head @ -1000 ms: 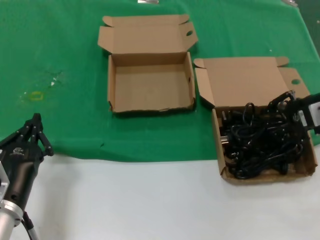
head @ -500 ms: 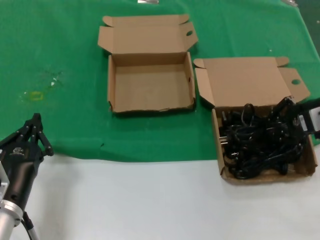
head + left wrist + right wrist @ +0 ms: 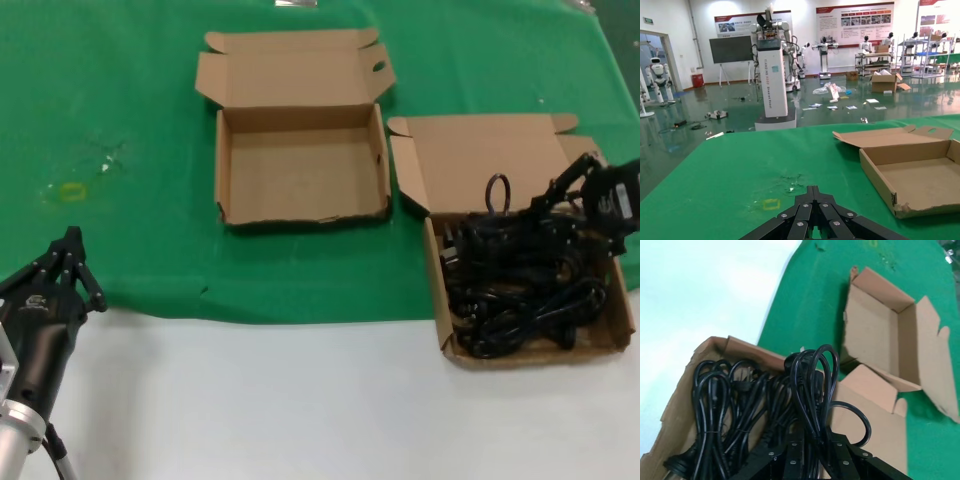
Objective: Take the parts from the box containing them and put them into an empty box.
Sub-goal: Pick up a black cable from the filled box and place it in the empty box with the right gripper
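Gripping a black power cord (image 3: 500,200), the right gripper (image 3: 568,192) holds its loop above the full box (image 3: 619,335) — empty box (image 3: 300,165) nearby. Left gripper (image 3: 66,268) sits clenched — idle by the cloth's edge.

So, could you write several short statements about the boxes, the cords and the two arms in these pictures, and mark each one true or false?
1. The right gripper is shut on a power cord above the full box. True.
2. The empty box already holds one cord. False: only bare cardboard shows inside it.
3. The left gripper is reaching into the empty box. False: it is parked near the front edge of the green cloth, far from both boxes.
4. Several cords lie in the full box. True.
5. Both boxes have their lids closed. False: both lids are folded open.
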